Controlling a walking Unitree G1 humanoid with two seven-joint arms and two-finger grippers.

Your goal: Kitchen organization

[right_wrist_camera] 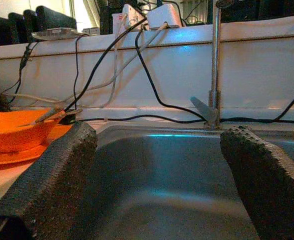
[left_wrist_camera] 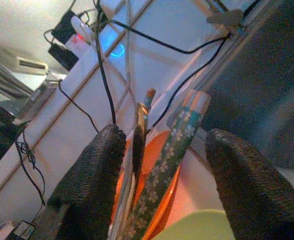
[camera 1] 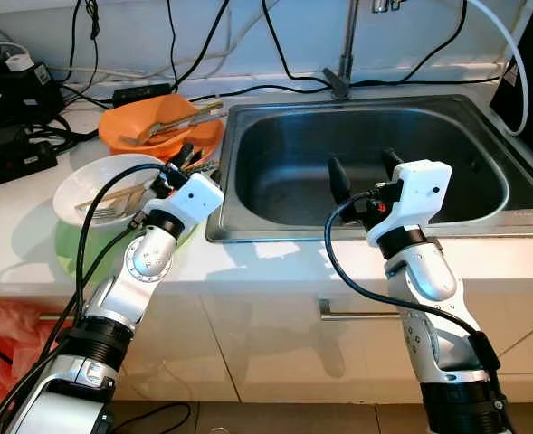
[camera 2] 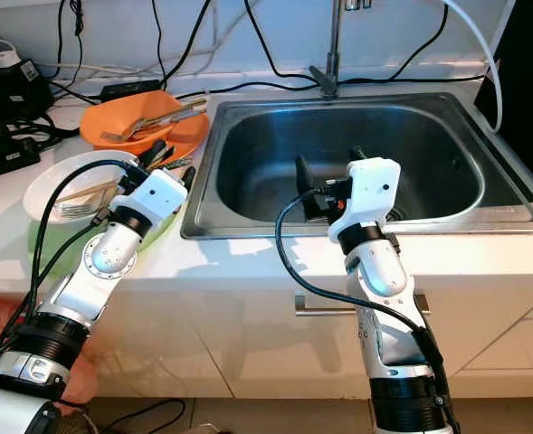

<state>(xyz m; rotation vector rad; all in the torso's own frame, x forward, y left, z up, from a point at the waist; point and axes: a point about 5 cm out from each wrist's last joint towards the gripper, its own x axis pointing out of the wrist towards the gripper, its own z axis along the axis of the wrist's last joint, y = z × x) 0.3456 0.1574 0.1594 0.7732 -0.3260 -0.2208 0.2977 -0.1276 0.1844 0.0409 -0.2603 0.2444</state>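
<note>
Left hand [camera 1: 186, 159]: my nearer one, spread wide astride the chopsticks [left_wrist_camera: 161, 165].
Chopsticks' axis: along my fingers.
Right hand [camera 1: 366, 167]: released above sink [camera 1: 483, 221].

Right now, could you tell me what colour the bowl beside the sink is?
Orange bowl, clearest in the left eye view.

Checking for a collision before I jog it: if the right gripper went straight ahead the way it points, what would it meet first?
Nothing close: the open right gripper points across the sink basin, so probably the room wall behind it, by the faucet; depth is unclear.
</note>
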